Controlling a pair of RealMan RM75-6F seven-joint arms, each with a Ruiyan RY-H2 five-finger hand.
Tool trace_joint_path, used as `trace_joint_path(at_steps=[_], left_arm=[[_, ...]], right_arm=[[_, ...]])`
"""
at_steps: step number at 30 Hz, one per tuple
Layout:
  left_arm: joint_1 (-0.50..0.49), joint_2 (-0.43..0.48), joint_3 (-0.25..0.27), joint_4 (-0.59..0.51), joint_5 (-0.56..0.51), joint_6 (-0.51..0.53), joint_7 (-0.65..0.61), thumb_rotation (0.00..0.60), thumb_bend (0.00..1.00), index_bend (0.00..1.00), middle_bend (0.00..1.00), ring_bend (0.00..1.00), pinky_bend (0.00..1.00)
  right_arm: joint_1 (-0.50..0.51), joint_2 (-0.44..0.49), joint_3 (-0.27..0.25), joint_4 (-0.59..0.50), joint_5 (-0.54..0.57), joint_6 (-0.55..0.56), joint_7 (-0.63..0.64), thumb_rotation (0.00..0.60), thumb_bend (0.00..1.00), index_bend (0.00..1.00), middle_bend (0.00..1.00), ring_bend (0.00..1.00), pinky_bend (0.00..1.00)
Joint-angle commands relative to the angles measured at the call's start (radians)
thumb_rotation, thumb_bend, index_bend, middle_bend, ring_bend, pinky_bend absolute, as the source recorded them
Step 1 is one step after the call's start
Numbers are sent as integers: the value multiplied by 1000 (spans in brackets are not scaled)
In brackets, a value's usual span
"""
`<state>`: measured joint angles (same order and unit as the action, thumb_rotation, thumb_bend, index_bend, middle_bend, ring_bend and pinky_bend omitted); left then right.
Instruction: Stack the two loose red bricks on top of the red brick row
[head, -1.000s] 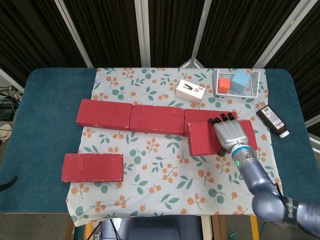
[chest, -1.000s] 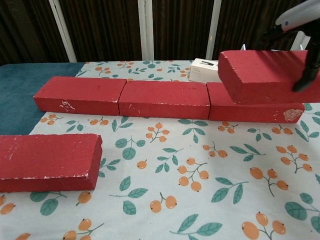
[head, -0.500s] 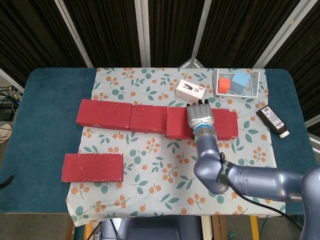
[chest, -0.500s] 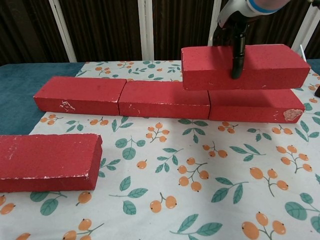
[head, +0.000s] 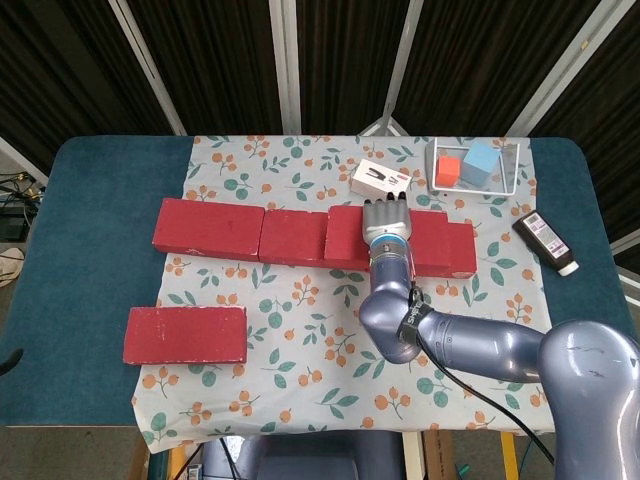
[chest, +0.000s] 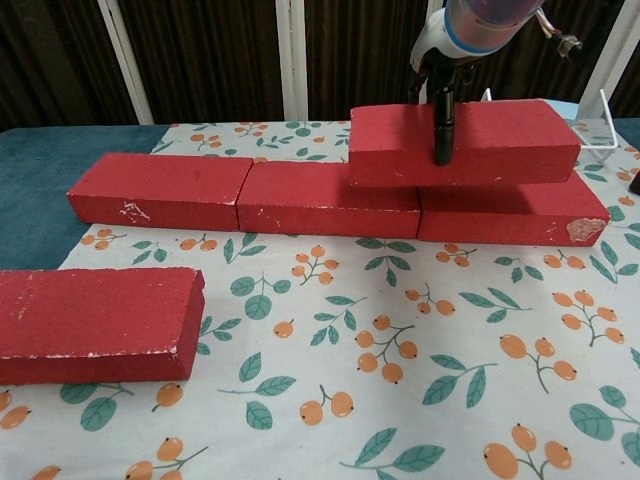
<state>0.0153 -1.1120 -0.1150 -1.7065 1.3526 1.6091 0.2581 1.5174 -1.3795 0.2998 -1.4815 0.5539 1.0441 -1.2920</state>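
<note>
Red brick (chest: 462, 142) hovers above the row (head: 300, 238) at two o'clock, gripped by the right hand (head: 386, 222) — second brick (head: 185, 335) waits at eight o'clock.

The right robot hand (head: 386, 222) has carried the held brick (chest: 462, 143) leftward over the brick row (chest: 330, 198).

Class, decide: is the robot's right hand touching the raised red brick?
Touching. Chest view shows the right hand with a finger down the front face of the raised red brick, gripping it.
</note>
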Motion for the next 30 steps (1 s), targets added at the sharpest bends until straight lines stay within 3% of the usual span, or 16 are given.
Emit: trace_joint_path(at_steps=[1, 30], left_arm=[[-2, -1, -1, 1, -3, -3, 3, 600, 0, 50, 19, 0, 138], [-10, -20, -7, -4, -32, -4, 62, 600, 0, 50, 17, 0, 138]], right_arm=[[1, -30, 5, 40, -2, -1, -20, 600, 80, 265, 232, 39, 0], [-59, -181, 73, 284, -49, -85, -114, 600, 80, 293, 245, 54, 0]])
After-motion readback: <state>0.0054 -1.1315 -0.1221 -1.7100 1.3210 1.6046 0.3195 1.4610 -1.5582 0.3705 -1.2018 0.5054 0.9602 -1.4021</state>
